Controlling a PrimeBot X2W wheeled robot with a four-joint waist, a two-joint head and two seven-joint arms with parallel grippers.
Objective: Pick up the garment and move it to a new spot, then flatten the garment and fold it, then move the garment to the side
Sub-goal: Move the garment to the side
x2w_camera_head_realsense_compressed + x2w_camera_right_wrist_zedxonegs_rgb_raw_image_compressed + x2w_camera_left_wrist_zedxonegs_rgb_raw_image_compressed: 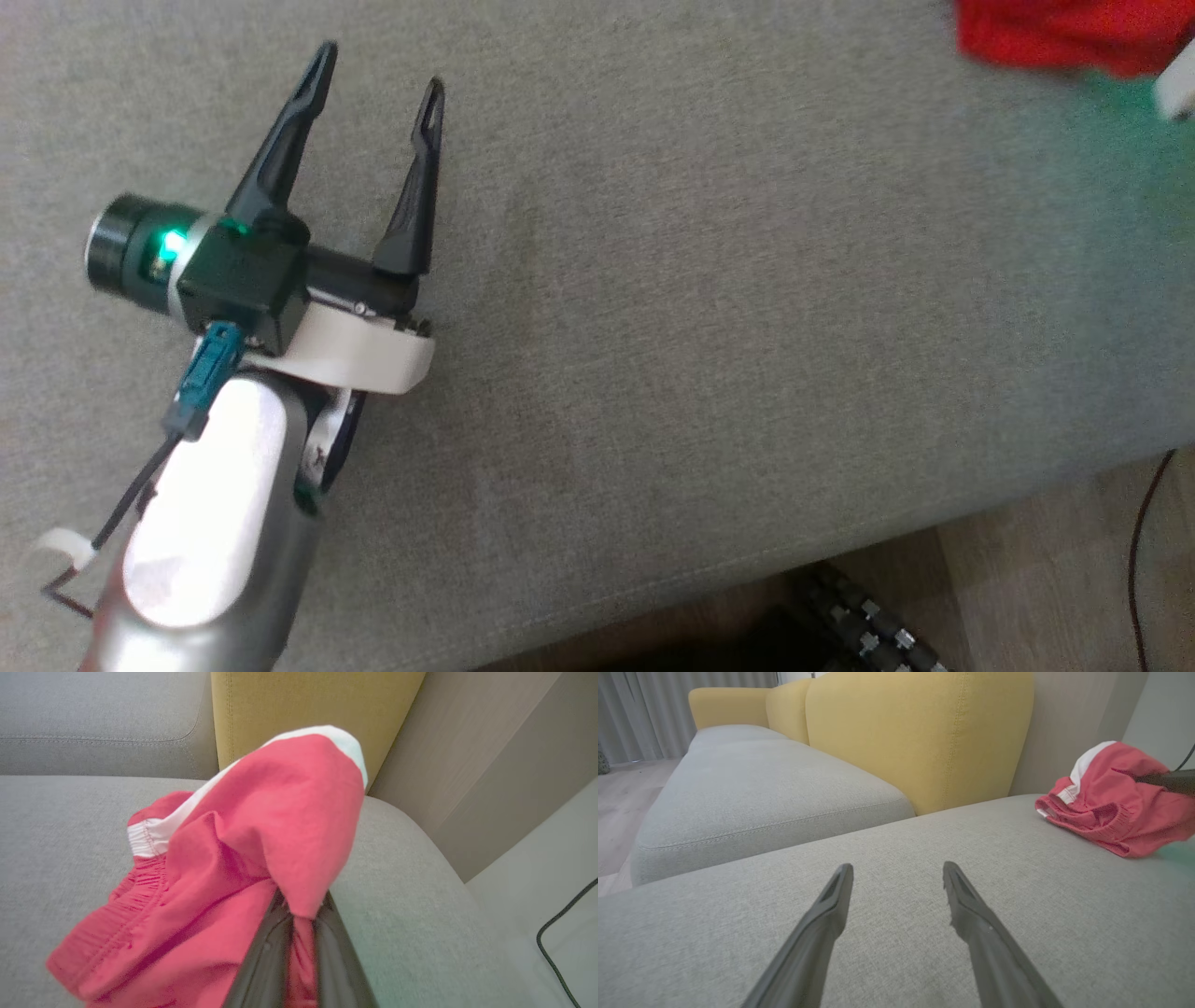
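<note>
- The left gripper [381, 67] hangs over the grey sofa seat [747, 280], its 2 fingers spread wide, holding nothing.
- The right gripper [302, 910] is clamped on the red garment [261, 826].

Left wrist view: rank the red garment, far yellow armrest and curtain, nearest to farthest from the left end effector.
1. red garment: right, on the grey cushion under the left end effector.
2. far yellow armrest: upper left, at the far end.
3. curtain: top left, behind that armrest.
</note>
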